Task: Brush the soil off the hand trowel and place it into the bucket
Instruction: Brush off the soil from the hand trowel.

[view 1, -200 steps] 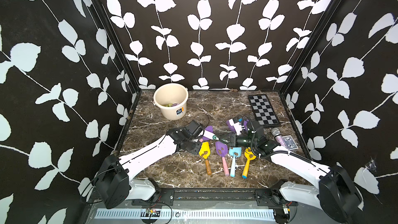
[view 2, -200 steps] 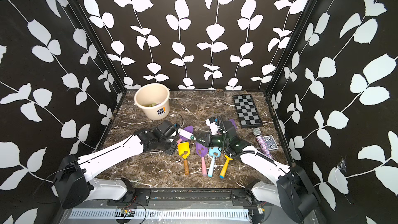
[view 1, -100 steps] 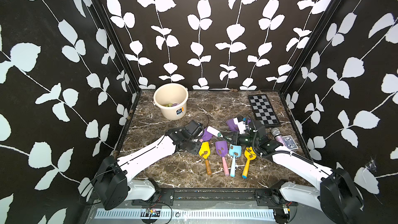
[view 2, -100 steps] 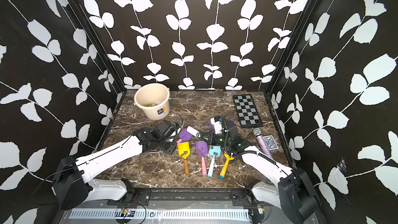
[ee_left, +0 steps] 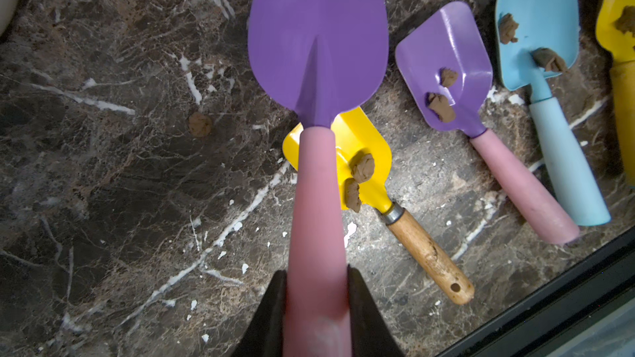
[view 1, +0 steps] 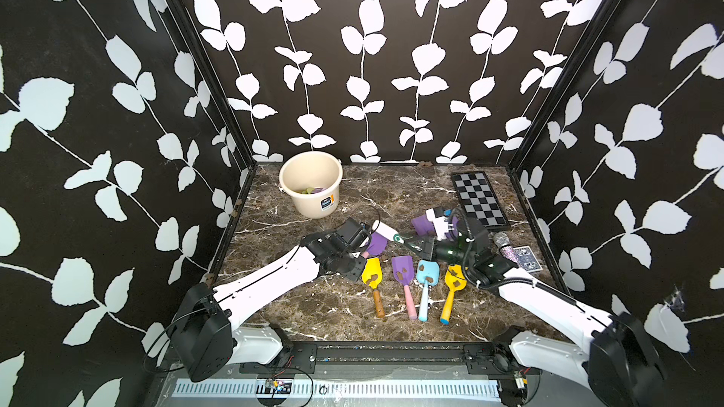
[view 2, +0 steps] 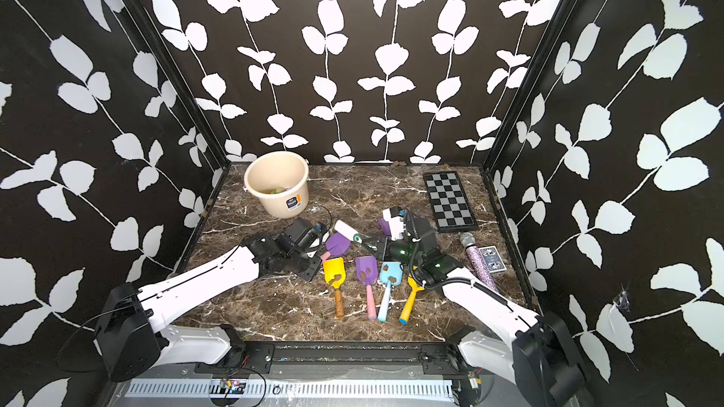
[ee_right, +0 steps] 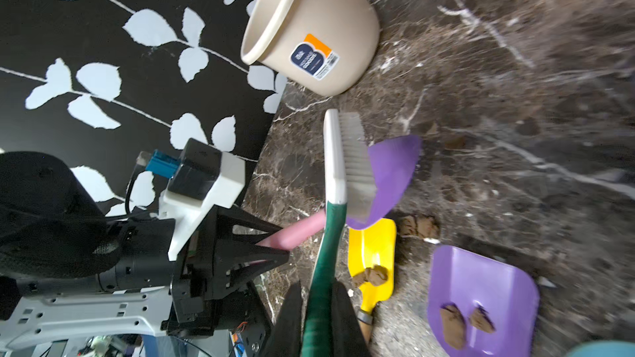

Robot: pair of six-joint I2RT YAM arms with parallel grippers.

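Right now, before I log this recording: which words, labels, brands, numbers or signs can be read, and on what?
No text can be read here.
Dark-blue and orange sticker on the round cream plastic bucket: white lettering, too blurred in the right wrist view, too small in both top views.
Patterned blue card pack: no lettering legible.

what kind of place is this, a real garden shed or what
Probably a robot test booth: leaf-print wall panels box in a marble-look tabletop, the left arm and right arm are mounted on a front rail, and soil-dotted hand trowels lie in a row.
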